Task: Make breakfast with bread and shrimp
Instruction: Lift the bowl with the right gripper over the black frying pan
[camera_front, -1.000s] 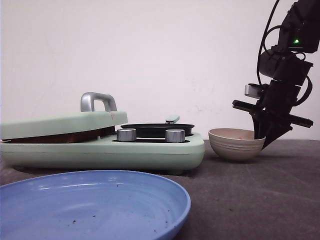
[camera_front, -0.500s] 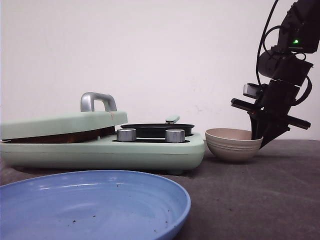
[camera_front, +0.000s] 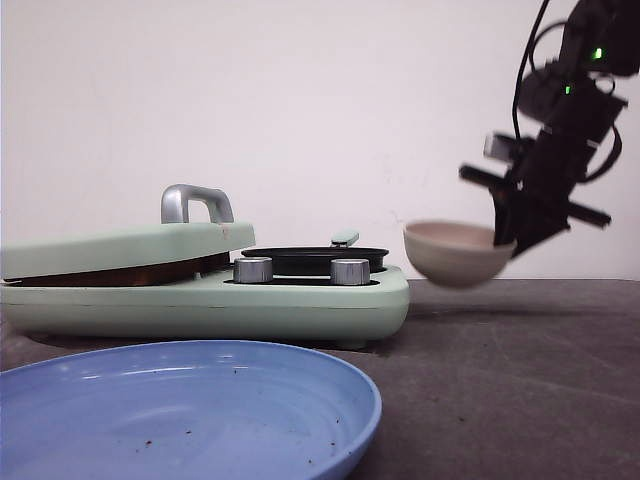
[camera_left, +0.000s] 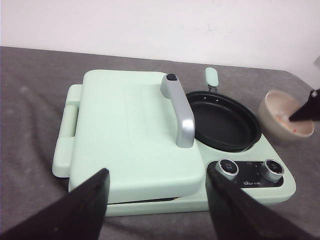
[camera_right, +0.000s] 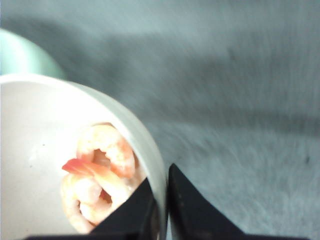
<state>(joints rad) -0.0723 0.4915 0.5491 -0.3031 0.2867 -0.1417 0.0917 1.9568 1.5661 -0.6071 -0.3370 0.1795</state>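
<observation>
Above the dark tabletop (camera_front: 520, 380), at about 3 o'clock from the mint-green cooker (camera_front: 200, 290), the right gripper (camera_right: 160, 212) pinched the rim of a beige bowl (camera_front: 455, 252), holding it in the air w/ one finger inside and one outside. Shrimp (camera_right: 100, 170) lay in the bowl: a few curled pieces, pinkish-orange w/ white, one w/ a red tail tip. Cooker lid was down; its black pan (camera_left: 222, 120) sat bare. Left gripper (camera_left: 155, 205) hovered w/ fingers spread, grasping nothing. At 6 o'clock, nearest the front camera, sat a blue plate (camera_front: 180, 410).
</observation>
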